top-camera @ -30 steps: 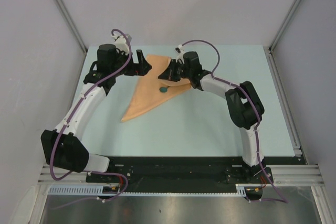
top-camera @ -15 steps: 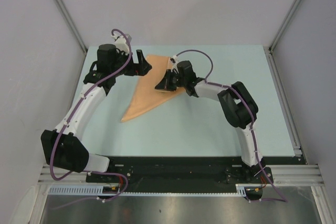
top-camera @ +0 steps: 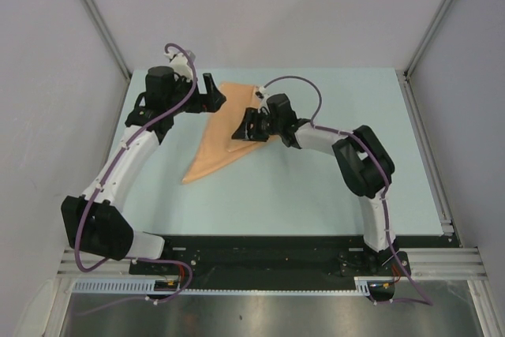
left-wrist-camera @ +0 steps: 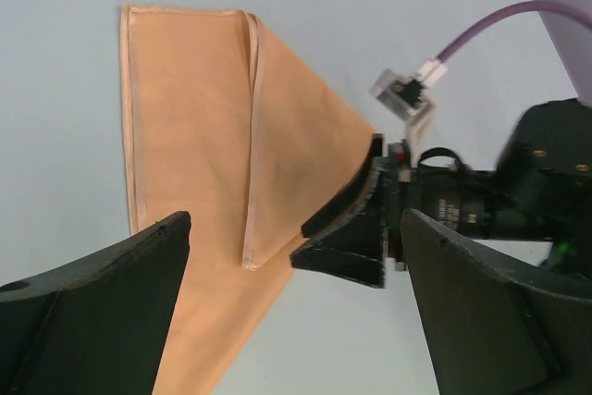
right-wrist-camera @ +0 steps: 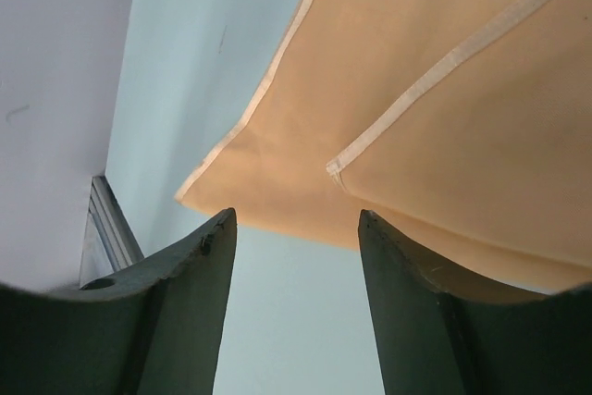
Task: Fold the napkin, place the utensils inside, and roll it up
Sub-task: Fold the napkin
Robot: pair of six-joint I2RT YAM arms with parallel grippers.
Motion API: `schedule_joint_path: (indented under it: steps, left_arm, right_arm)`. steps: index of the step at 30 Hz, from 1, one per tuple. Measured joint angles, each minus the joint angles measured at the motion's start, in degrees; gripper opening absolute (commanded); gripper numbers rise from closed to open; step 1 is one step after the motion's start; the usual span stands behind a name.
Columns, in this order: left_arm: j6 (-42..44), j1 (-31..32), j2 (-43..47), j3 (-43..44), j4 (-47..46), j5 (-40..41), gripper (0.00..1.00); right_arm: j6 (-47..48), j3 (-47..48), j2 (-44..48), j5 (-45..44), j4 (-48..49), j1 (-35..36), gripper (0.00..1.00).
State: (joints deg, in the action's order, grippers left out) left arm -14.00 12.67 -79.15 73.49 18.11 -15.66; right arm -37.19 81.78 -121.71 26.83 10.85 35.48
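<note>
The peach-orange napkin lies folded into a long wedge on the pale table, its point toward the near left. My right gripper hovers low at its right edge, jaws open, nothing between them. The right wrist view shows the napkin with a hemmed flap corner just past the fingertips of my right gripper. My left gripper hangs wide open over the napkin's far end. In its wrist view my left gripper frames the napkin and the right gripper. The utensils are hidden.
The table is bounded by a metal rail on the right and grey walls on three sides. Both arm bases sit on the black bar at the near edge. A purple cable trails from the right wrist.
My right gripper moved nearer across the napkin, then opened from shut. The dark utensil that lay in sight on the napkin no longer shows. The left arm stayed still.
</note>
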Motion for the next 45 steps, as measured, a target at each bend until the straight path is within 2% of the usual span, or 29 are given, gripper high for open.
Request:
schedule_joint_path:
  steps: [5,9,15,24,33,45]
  left_arm:
    - [-1.5,0.0,0.9,-2.6,-2.2,2.0,1.00]
    - [-4.3,0.0,3.3,-8.8,-4.5,5.0,1.00]
    - [-10.3,-0.1,12.6,-24.3,-8.0,11.6,1.00]
    - [-18.6,-3.9,24.6,-40.7,-9.3,16.1,1.00]
    - [-21.3,-6.9,29.4,-44.4,-8.3,17.0,1.00]
    - [-23.6,-11.3,28.7,-48.6,-8.9,14.9,1.00]
  right_arm:
    - [4.1,-2.1,7.6,-1.9,-4.0,-2.1,0.60]
    - [5.5,-2.2,11.0,-1.3,-4.2,-8.4,0.60]
    - [5.7,-2.2,7.7,1.3,-4.1,-17.0,0.60]
    - [5.2,-2.2,1.1,6.2,-4.1,-18.7,0.59]
    - [4.2,-1.9,1.1,8.0,-2.2,-18.7,0.59]
    - [3.8,-1.0,-2.8,7.9,-2.4,-19.1,0.59]
